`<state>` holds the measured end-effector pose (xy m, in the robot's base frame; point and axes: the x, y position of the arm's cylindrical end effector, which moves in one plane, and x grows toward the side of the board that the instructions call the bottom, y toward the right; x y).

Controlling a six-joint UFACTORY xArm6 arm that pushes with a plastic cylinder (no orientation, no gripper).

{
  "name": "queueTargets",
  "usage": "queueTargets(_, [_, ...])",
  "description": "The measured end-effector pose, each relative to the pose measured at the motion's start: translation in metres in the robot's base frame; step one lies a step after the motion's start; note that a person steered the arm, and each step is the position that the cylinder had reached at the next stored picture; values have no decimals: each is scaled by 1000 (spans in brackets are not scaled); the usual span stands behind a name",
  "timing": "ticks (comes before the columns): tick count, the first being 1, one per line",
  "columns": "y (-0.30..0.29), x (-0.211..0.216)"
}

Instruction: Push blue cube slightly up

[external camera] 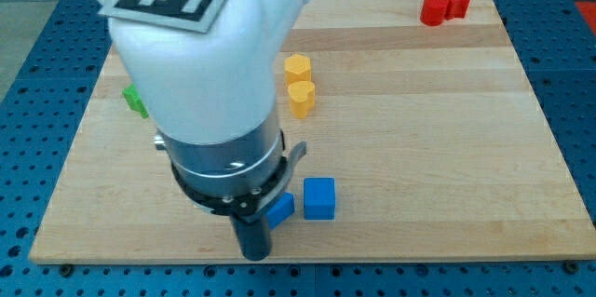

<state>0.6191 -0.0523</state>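
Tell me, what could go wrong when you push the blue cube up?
1. A second blue block sits close to the blue cube, half hidden by my arm; I might nudge it instead.
2. My tip is below and to the view's left of the cube, so the push could go sideways.
3. My arm hides part of the board.

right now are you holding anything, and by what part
Nothing is held: I have only a rod. My tip sits just left of a blue block, with the blue cube further right.
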Motion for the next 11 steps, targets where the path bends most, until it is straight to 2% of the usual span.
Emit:
queueTargets(3, [53,-1])
queueTargets(8, [64,-41])
queueTargets(11, [70,-49])
